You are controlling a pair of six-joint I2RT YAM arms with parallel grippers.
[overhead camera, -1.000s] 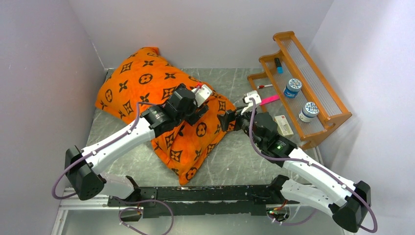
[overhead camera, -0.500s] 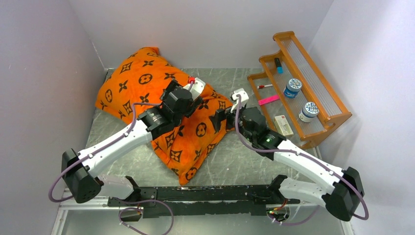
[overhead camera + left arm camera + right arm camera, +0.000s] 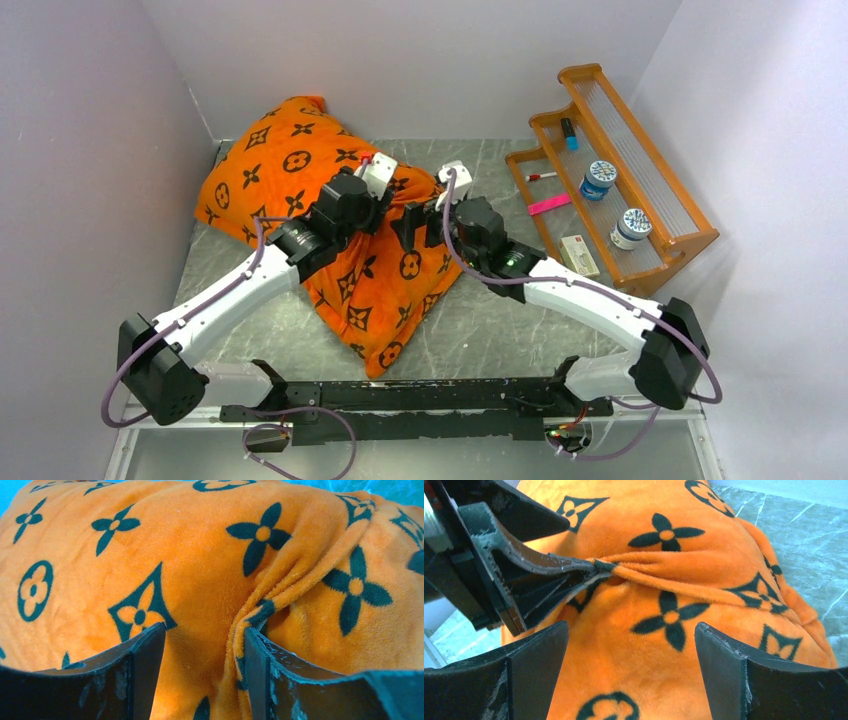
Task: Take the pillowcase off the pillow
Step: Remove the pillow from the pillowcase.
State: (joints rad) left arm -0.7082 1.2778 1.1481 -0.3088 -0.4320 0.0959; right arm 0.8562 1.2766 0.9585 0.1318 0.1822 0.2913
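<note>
— Pillowcase (image 3: 300, 170): location and heading?
— On the counter (image 3: 480, 310), left of centre, plump and filled. The pillow inside is fully covered, so none of it shows. Long axis runs on a diagonal: one corner points into the far left corner by the walls, and the opposite corner points at the near edge, about midway between the arm bases.
— Left claw (image 3: 591, 569)?
— On the right-hand upper side of the cover, fingertips still apart astride a raised fold of orange plush, closing on it.
— Right claw (image 3: 631, 628)?
— Spread wide, facing the left one just beside that fold, low over the fabric. Nothing between its fingers is gripped.
</note>
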